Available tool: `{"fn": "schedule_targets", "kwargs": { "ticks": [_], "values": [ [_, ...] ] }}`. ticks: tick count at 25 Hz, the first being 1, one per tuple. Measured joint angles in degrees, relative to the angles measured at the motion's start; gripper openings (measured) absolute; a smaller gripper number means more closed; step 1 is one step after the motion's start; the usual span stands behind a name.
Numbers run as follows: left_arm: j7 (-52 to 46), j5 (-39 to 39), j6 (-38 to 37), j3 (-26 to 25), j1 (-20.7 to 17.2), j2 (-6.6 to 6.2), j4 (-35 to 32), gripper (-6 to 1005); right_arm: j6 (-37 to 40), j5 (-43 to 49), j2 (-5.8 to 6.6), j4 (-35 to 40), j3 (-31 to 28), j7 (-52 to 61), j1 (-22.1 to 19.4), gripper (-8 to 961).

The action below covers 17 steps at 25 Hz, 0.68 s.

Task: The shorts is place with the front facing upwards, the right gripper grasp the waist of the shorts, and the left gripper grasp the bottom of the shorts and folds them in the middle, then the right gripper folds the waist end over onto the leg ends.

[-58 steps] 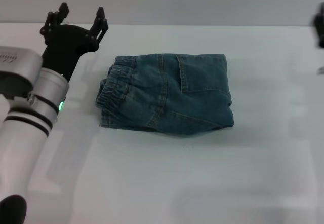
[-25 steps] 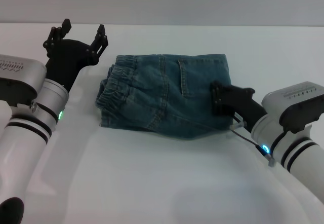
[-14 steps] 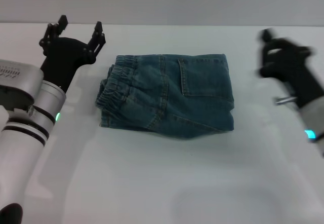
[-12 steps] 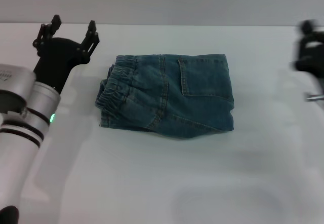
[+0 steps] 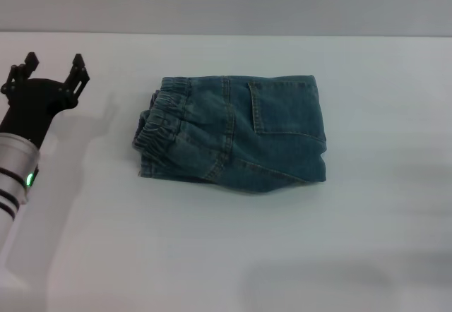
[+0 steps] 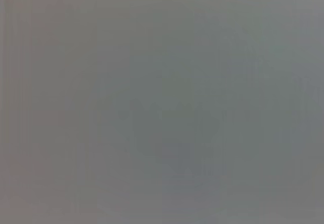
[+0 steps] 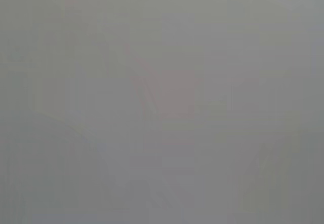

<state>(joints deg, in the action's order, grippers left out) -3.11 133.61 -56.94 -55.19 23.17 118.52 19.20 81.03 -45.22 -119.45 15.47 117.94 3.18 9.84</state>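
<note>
On my head view, the shorts (image 5: 233, 134) lie folded into a compact bundle at the middle of the white table (image 5: 226, 255), the waist (image 5: 157, 118) turned toward my left side. My left gripper (image 5: 54, 70) hovers well apart from them at the table's left edge, fingers spread and empty; my right gripper is out of sight.

- My right wrist camera gives me a flat grey field — no object I can name, no edge I can trust.
- A faint pinkish smear sits near the middle, too vague to identify.
- Dim darker shading lies toward one lower corner — I cannot tell what it is.
</note>
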Motion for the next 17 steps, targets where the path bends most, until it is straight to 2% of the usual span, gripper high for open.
{"fn": "schedule_targets", "kwargs": {
  "ticks": [8,17],
  "values": [
    [0.0,0.0,-4.2,-0.1,-1.8,0.09,-0.1,802,0.7,0.0,-0.12,-0.1,-1.0,0.3,-0.5,591],
    [-0.2,0.0,-3.2,0.3,-1.3,0.03,-0.4,802,0.2,0.0,-0.18,-0.3,-1.0,0.3,-0.3,757]
  ]
}}
